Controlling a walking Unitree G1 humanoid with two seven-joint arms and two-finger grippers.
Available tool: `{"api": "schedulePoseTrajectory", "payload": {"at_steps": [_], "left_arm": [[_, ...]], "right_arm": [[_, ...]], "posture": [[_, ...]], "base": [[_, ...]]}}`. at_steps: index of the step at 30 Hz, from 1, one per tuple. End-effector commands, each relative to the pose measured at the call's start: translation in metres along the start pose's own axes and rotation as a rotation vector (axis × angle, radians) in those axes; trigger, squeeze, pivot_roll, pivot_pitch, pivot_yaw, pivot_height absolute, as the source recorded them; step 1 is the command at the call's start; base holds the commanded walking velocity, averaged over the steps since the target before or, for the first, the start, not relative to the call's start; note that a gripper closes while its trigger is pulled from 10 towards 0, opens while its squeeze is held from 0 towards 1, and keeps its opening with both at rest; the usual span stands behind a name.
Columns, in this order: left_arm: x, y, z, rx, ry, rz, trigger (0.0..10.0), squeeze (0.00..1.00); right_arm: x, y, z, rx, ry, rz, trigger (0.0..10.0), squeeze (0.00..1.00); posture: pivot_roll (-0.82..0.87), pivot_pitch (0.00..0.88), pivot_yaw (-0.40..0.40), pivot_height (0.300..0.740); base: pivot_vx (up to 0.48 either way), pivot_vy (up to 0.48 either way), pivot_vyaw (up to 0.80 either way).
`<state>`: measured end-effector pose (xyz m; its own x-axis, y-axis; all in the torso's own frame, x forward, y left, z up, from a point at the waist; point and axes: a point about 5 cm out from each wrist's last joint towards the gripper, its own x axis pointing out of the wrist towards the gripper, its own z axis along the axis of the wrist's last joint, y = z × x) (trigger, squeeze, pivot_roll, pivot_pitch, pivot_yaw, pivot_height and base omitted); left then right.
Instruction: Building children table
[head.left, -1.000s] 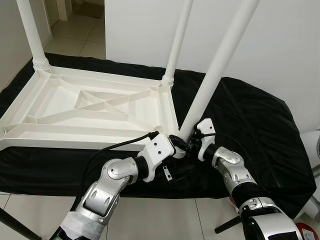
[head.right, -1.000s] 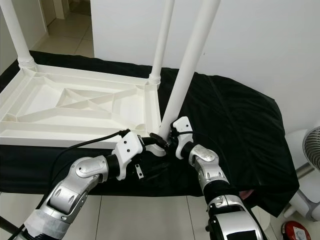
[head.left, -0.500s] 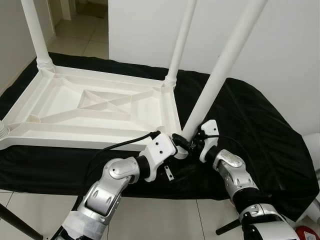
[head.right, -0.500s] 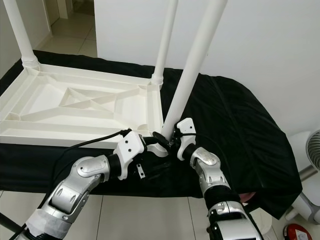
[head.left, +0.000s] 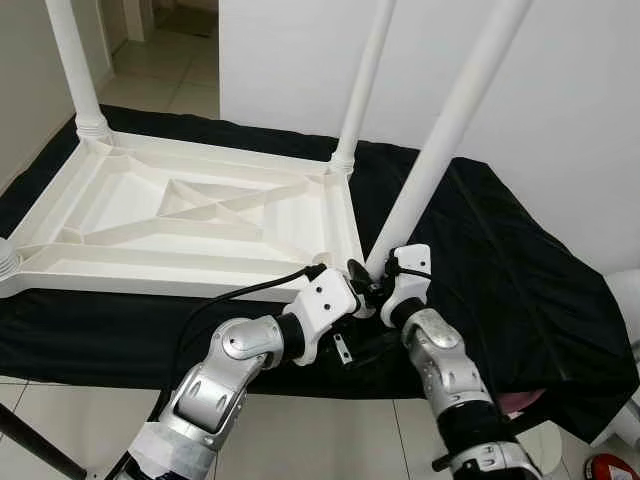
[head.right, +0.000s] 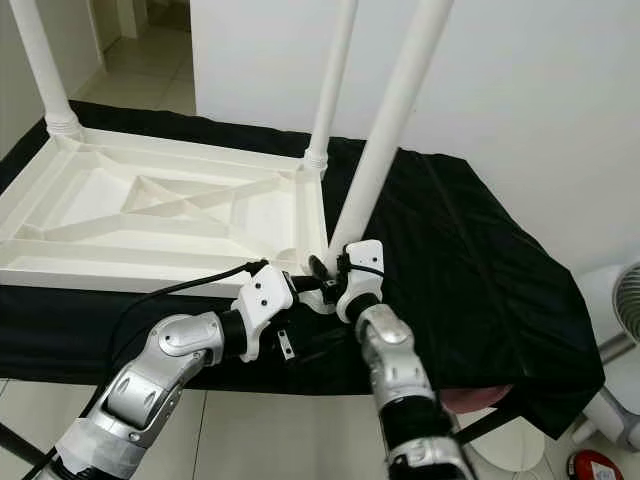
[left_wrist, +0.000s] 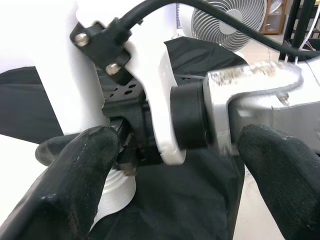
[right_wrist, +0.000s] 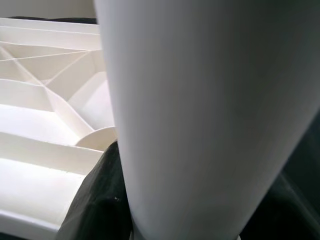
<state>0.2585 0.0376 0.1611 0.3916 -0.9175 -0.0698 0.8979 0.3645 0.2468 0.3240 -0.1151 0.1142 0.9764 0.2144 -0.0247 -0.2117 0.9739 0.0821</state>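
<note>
A white tabletop (head.left: 190, 215) lies upside down on a black cloth (head.left: 500, 260), its ribbed underside facing up. Four white legs stand from it: one at the far left corner (head.left: 75, 60), one at the far right corner (head.left: 365, 75), one at the near left corner, and a near leg (head.left: 450, 130) at the near right corner — this last one leans to the right rather than standing straight. Both grippers meet at the foot of the near right leg. The left gripper (head.left: 352, 290) reaches in from the left; in its wrist view the black fingers (left_wrist: 75, 175) are spread wide, with the leg's base and the right wrist between them, not pressed on either. The right gripper (head.left: 372, 288) comes in from the right, and its wrist view has the leg close up with one dark finger (right_wrist: 97, 200) against it, so the gripper seems to clasp the leg, though I cannot tell how firmly. A black cable (head.left: 240, 292) runs along the left arm. A fan (head.right: 625, 300) stands on the tiled floor (head.left: 160, 70) at the right.
</note>
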Motion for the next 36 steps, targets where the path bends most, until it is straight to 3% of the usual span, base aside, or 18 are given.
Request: {"api": "schedulePoseTrajectory", "payload": {"at_steps": [1, 5, 12, 13, 22, 26, 29, 30, 36], "left_arm": [[0.004, -0.002, -0.001, -0.006, -0.008, 0.015, 10.0, 0.00], [0.005, -0.004, 0.000, -0.009, -0.012, 0.016, 10.0, 0.00], [0.005, -0.004, 0.000, -0.009, -0.011, 0.014, 10.0, 0.00], [0.005, -0.004, -0.001, -0.008, -0.010, 0.014, 10.0, 0.00], [0.003, -0.004, -0.001, -0.004, -0.007, 0.018, 10.0, 0.00], [0.002, -0.005, -0.001, -0.007, -0.005, 0.018, 10.0, 0.00], [0.002, -0.005, -0.001, -0.005, -0.003, 0.020, 10.0, 0.00], [0.002, -0.004, -0.001, -0.004, -0.003, 0.021, 10.0, 0.00], [0.002, -0.004, -0.001, 0.000, 0.000, 0.020, 10.0, 0.00]], "right_arm": [[-0.008, -0.018, -0.021, -0.012, 0.110, -0.104, 10.0, 0.00], [-0.017, -0.004, -0.020, -0.002, 0.113, -0.226, 10.0, 0.00], [-0.022, 0.001, -0.015, 0.018, 0.113, -0.223, 10.0, 0.00], [-0.022, 0.002, -0.014, 0.025, 0.100, -0.208, 10.0, 1.00], [-0.028, 0.003, -0.009, 0.056, 0.060, -0.179, 10.0, 1.00], [-0.030, -0.003, -0.007, 0.053, 0.048, -0.156, 10.0, 1.00], [-0.031, -0.014, -0.009, -0.006, 0.048, -0.085, 10.0, 1.00], [-0.034, -0.021, -0.010, -0.031, 0.045, -0.025, 10.0, 0.00], [-0.036, -0.034, -0.004, -0.114, 0.008, 0.169, 10.0, 0.00]], "posture": [[0.02, 0.000, -0.161, 0.740], [0.02, 0.000, -0.172, 0.740], [0.02, 0.000, -0.172, 0.740], [0.02, 0.000, -0.172, 0.740], [0.03, 0.000, -0.174, 0.740], [0.03, 0.000, -0.175, 0.740], [0.03, 0.000, -0.177, 0.740], [0.03, 0.000, -0.176, 0.740], [0.02, 0.000, -0.165, 0.740]], "base": [[0.000, 0.000, 0.00], [0.000, 0.000, 0.00], [0.000, 0.000, 0.00], [0.000, 0.000, 0.00], [0.000, 0.000, 0.00], [0.000, 0.000, 0.00], [0.000, 0.000, 0.00], [0.000, 0.000, 0.00], [0.000, 0.000, 0.00]]}}
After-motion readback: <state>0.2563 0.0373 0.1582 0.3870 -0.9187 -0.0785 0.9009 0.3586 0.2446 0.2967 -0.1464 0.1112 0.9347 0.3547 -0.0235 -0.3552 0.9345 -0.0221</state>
